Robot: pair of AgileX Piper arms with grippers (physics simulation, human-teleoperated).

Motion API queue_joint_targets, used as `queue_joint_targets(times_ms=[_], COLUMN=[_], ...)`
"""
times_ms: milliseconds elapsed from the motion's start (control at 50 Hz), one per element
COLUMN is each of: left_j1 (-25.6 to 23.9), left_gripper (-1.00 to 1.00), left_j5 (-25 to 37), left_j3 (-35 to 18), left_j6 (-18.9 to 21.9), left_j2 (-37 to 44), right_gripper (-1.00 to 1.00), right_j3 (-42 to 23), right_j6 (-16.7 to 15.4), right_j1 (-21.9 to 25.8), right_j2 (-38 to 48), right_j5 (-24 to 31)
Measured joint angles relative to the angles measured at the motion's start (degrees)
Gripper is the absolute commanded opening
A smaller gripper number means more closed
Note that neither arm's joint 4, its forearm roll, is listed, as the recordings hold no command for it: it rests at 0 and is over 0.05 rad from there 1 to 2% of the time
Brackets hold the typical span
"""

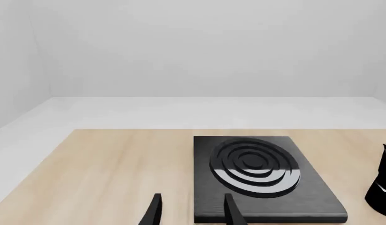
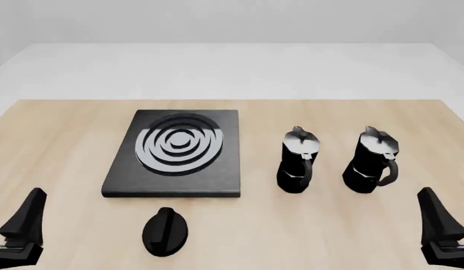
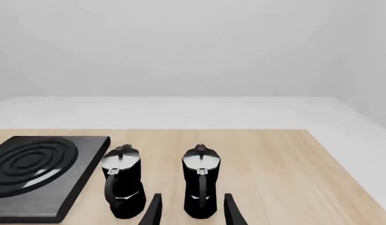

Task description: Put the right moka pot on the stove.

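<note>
The right moka pot (image 2: 371, 161) stands upright on the wooden bench (image 2: 59, 146), toward the right side, with its silvery lid on top and its curved handle turned toward the near edge. Just to its left, apart from it, stands the other moka pot (image 2: 298, 161), of the same look. Well to the left of both lies the stove (image 2: 123, 177), flat on the bench, its silver-grey burner rings bare. A black oval knob (image 2: 165, 230) sits near the stove's front edge, not touching it.

The left gripper (image 1: 191, 213) hangs low at the near left, its fingers spread with nothing between them. The right gripper (image 3: 191, 211) hangs at the near right, likewise parted and empty; in its wrist view the right moka pot seems to line up with the gap ahead.
</note>
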Motion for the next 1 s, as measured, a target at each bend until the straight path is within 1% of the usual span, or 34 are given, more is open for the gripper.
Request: queue_joint_targets(times_ms=[120,260,420,520,620,820,1000], left_j1=[0.0,0.0,0.0,0.0,0.0,0.0,0.0], left_gripper=[1.00,1.00,1.00,1.00,1.00,1.00,1.00], left_j5=[0.0,0.0,0.0,0.0,0.0,0.0,0.0], left_j3=[0.0,0.0,0.0,0.0,0.0,0.0,0.0], left_j6=[0.0,0.0,0.0,0.0,0.0,0.0,0.0], left_j2=[0.0,0.0,0.0,0.0,0.0,0.0,0.0], right_gripper=[1.00,1.00,1.00,1.00,1.00,1.00,1.00], right_j3=[-0.4,-0.5,-0.5,-0.4,-0.5,-1.0,-1.8], right_j6=[-0.4,-0.9,-1.2,-0.3,0.2,0.6,0.7], right_j1=[-0.2,-1.1,-1.5,-1.5,-1.3,-1.1,-1.4], right_j2=[2.0,8.0,19.4,30.0,37.9,50.2,58.3], right_j5=[-1.0,-4.9,-13.4,-21.5,-27.4,-36.4,-42.0])
